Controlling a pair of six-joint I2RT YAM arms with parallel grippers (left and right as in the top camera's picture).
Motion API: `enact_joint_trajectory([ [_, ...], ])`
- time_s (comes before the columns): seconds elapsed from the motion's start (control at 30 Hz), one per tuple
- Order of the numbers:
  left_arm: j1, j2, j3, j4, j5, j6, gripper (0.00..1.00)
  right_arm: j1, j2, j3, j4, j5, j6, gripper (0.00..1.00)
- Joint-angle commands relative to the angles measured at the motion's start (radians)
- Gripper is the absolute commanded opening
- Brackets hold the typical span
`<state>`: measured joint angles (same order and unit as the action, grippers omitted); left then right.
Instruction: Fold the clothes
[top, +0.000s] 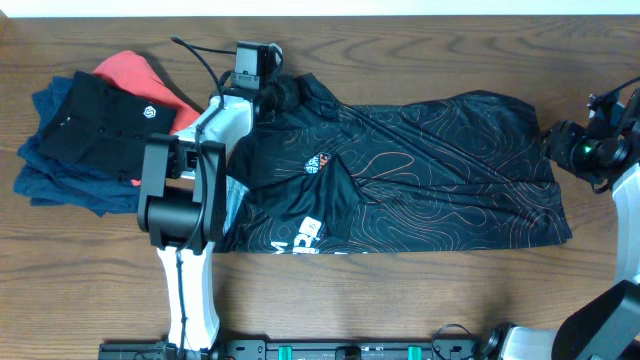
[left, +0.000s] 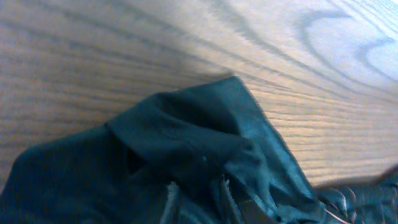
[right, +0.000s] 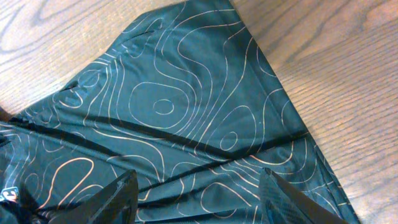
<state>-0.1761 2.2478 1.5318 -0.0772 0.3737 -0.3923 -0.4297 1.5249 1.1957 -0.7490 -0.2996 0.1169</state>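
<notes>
Bunched collar cloth crowds your left claw (left: 198, 208), apparently pinched shut on the thin black contour-lined jersey shirt (top: 420, 170) at 10 o'clock, for folding over. Shirt lies spread across the wooden table (top: 400, 300). Right claw (right: 202, 208) gapes wide, empty, over the 3 o'clock hem, probably to grab it.

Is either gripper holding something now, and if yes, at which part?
The left gripper appears to pinch the black jersey at its bunched top-left corner, seen from overhead. The right gripper is open above the cloth and holds nothing.
</notes>
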Motion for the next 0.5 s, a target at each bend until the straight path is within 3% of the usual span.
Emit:
enact_joint_trajectory([
  [0.0,0.000,0.026,-0.005,0.006,-0.008,0.013,0.12,0.007,0.004,0.001,-0.003,-0.010,-0.015,0.61],
  [0.07,0.000,0.026,-0.005,0.008,-0.008,0.013,0.08,0.008,0.004,0.001,-0.002,0.002,-0.015,0.61],
  [0.27,0.000,0.026,-0.005,0.007,-0.008,0.012,0.06,0.007,0.004,0.001,-0.003,0.039,-0.015,0.61],
  [0.3,0.000,0.026,-0.005,0.004,-0.007,0.012,0.17,0.007,0.004,0.001,-0.003,0.042,-0.015,0.61],
  [0.37,0.000,0.026,-0.005,0.003,0.002,0.012,0.47,0.004,0.004,0.001,0.001,0.043,-0.017,0.61],
  [0.47,0.000,0.026,-0.005,0.007,0.048,-0.023,0.50,0.003,0.005,0.001,0.005,0.075,-0.021,0.62],
])
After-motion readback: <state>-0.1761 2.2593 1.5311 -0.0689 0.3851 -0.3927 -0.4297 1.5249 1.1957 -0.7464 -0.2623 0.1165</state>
